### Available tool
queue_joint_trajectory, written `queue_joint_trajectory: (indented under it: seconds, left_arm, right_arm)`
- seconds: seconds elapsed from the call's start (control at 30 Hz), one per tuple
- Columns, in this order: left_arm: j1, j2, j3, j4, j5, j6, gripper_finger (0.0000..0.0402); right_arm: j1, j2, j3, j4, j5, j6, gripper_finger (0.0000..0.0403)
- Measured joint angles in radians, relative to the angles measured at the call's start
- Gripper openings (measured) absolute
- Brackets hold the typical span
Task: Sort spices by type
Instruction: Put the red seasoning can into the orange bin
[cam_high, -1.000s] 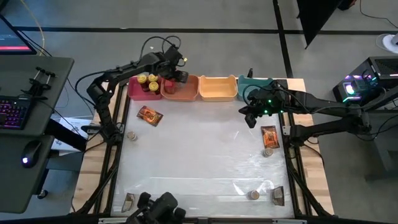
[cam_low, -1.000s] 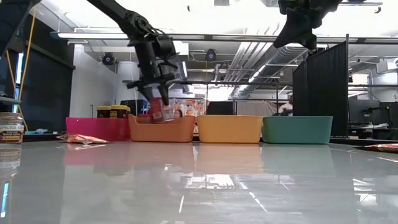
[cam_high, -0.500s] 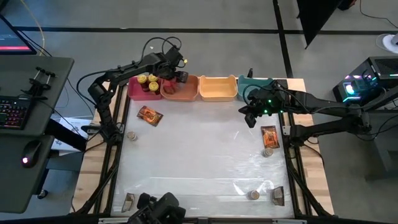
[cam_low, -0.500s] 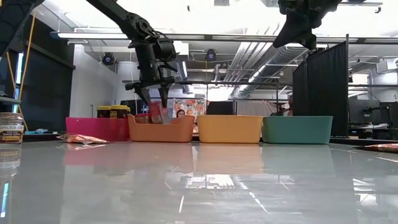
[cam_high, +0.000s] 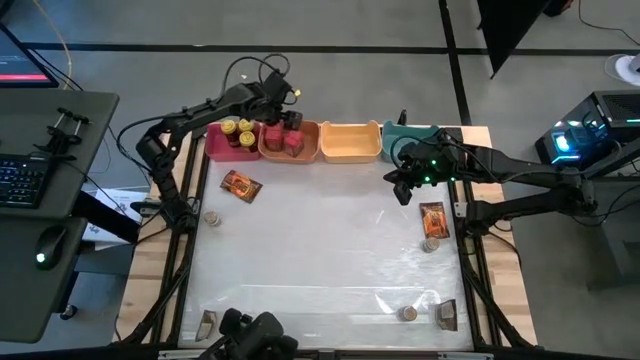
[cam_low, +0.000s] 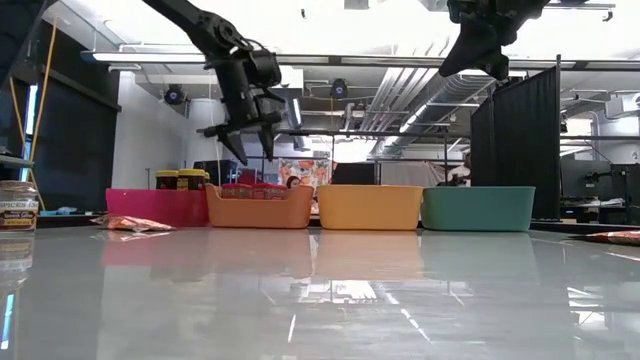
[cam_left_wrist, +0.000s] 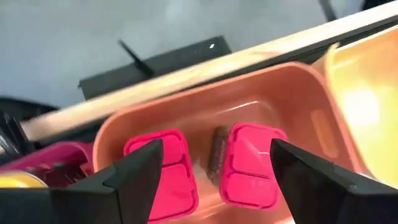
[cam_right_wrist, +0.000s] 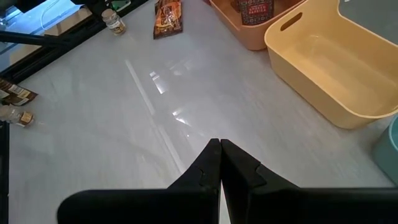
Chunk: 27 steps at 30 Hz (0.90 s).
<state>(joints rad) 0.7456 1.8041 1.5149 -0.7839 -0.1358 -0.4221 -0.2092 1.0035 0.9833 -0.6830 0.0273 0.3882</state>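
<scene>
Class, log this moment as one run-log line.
left claw: open, above orange bin | red boxes: two inside | right claw: shut, idle

Grey floor (cam_high: 350, 60), a desk (cam_high: 45, 210) with keyboard (cam_high: 22, 182), ceiling ducts (cam_low: 400, 105) overhead.

The counter (cam_low: 330, 300) is smooth and glossy, mirroring the plastic bins (cam_low: 370, 207). The red boxes (cam_left_wrist: 252, 165) look shiny plastic; the foil packet (cam_high: 240, 185) glints.
</scene>
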Motion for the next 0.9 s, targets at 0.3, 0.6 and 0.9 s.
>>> queue_joint_trajectory:
  seconds: [0.3, 0.6, 0.9]
  left_arm:
    - [-0.125, -0.058, 0.000, -0.005, 0.125, 0.375, 0.0136]
    - [-0.264, 0.072, 0.000, 0.130, 0.000, 0.535, 0.0002]
    - [-0.219, 0.154, 0.000, 0.127, -0.046, 0.671, 0.0000]
  right_arm:
    - [0.000, 0.026, 0.000, 0.089, 0.003, -0.019, 0.0000]
    - [0.000, 0.146, 0.000, 0.130, -0.067, 0.002, 0.0000]
    - [0.008, 0.181, 0.000, 0.179, -0.080, 0.026, 0.0000]
